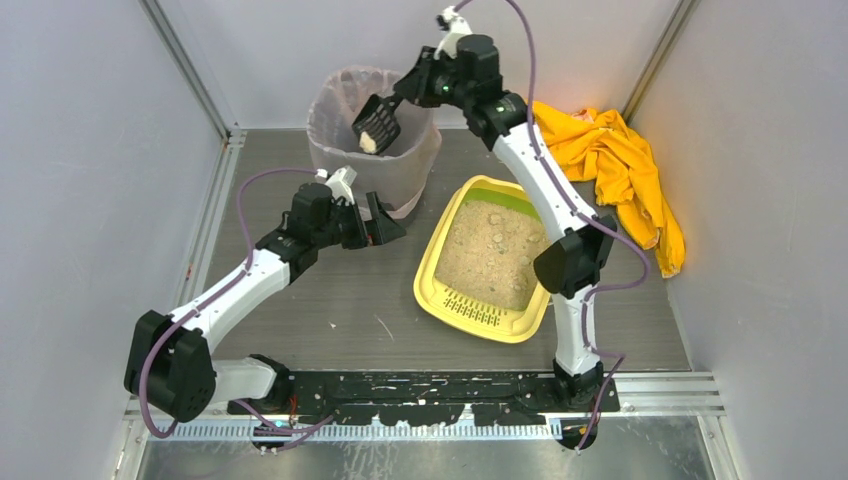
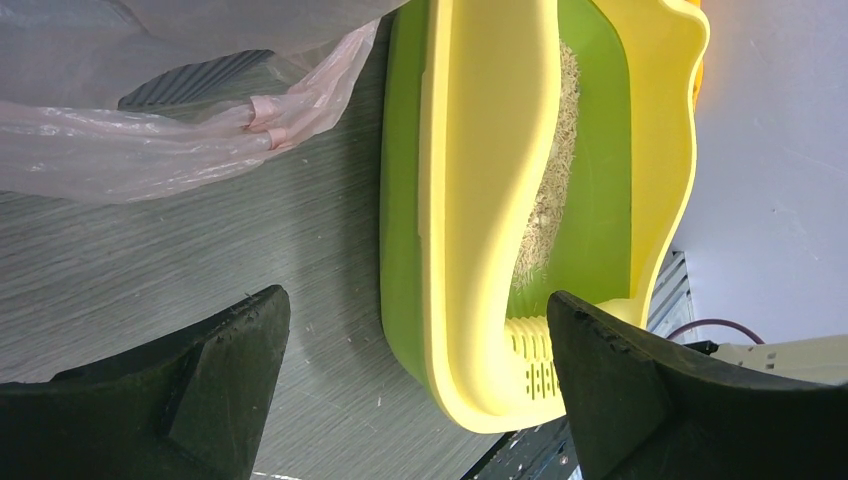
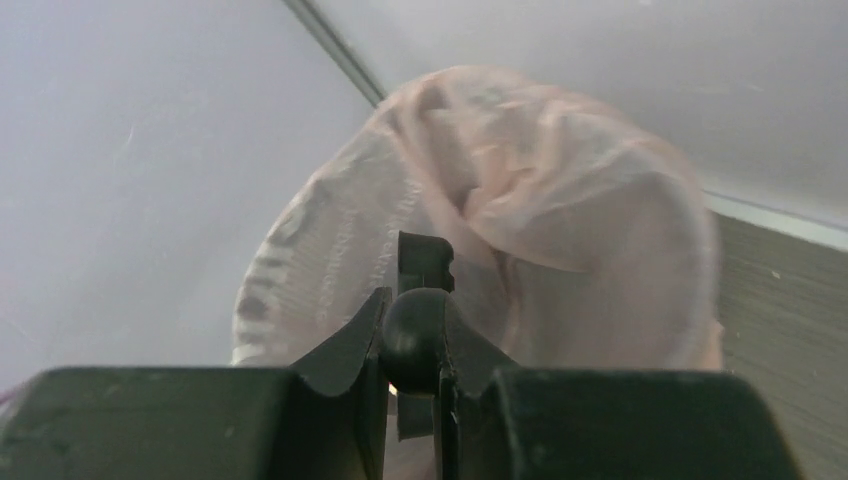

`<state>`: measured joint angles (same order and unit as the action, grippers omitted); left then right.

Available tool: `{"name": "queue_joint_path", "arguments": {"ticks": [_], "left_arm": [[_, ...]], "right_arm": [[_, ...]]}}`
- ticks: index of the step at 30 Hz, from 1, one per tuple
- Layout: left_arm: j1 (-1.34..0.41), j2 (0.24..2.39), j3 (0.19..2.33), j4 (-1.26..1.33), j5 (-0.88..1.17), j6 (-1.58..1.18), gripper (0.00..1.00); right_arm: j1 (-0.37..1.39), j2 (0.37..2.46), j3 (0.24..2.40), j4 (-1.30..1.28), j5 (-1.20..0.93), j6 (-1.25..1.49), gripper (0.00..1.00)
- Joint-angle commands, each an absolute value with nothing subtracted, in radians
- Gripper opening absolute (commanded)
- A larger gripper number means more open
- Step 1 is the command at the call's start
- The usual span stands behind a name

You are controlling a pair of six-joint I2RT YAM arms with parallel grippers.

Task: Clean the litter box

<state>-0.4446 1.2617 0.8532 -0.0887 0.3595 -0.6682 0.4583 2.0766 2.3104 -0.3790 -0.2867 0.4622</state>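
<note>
Partway done: holds scoop (image 1: 378, 127) with one clump (image 1: 369, 144) over bin (image 1: 335, 95) in clamped right pincer (image 1: 402, 98), shows left pincer (image 1: 388, 222) spread wide and empty, more clumps in litter box (image 1: 428, 275) on counter (image 1: 330, 300).

This is a robotics lab test cell, not anyone's home. Plain pale panels (image 1: 90, 150) close it in on three sides, joined at the back corners by what look like aluminium frame posts (image 1: 190, 70). The grey wood-grain tabletop (image 1: 340, 300) ends at a black perforated base plate (image 1: 430, 385) and a metal rail (image 1: 660, 390). A left arm (image 1: 240, 290) and a right arm (image 1: 535, 165) are bolted down there, with purple cables (image 1: 239, 218) looping along them. The household bits read as props: a yellow litter box (image 1: 480, 318), a bag-lined bin (image 1: 335, 120), a black scoop (image 1: 378, 125) and a yellow cloth (image 1: 620, 160) heaped in the corner.
</note>
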Motion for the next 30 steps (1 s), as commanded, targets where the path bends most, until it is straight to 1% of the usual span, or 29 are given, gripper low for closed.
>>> {"name": "queue_joint_path", "arguments": {"ticks": [1,13,16,21,23,27,30], "left_arm": [[-0.440,1.253,0.862,-0.073,0.363,-0.646,0.99],[-0.440,1.259,0.864,-0.071,0.368,-0.646,0.99],[-0.440,1.257,0.864,-0.074,0.365,-0.643,0.99],[-0.440,1.254,0.862,-0.077,0.361,-0.641,0.99],[-0.440,1.257,0.863,-0.077,0.365,-0.642,0.99],[-0.440,1.255,0.862,-0.077,0.366,-0.644,0.99],[-0.440,1.259,0.862,-0.076,0.365,-0.646,0.99]], "right_arm": [[0.538,2.036,2.447,-0.450,-0.180,0.221,0.01],[0.543,1.964,2.401,-0.384,-0.170,0.192,0.01],[0.524,1.916,2.327,-0.288,-0.176,0.250,0.01],[0.456,1.852,2.290,-0.205,-0.230,0.377,0.01],[0.399,1.796,2.204,-0.121,-0.273,0.473,0.01],[0.253,1.630,1.931,0.139,-0.313,0.667,0.01],[0.136,1.483,1.716,0.206,-0.291,0.739,0.01]]}}
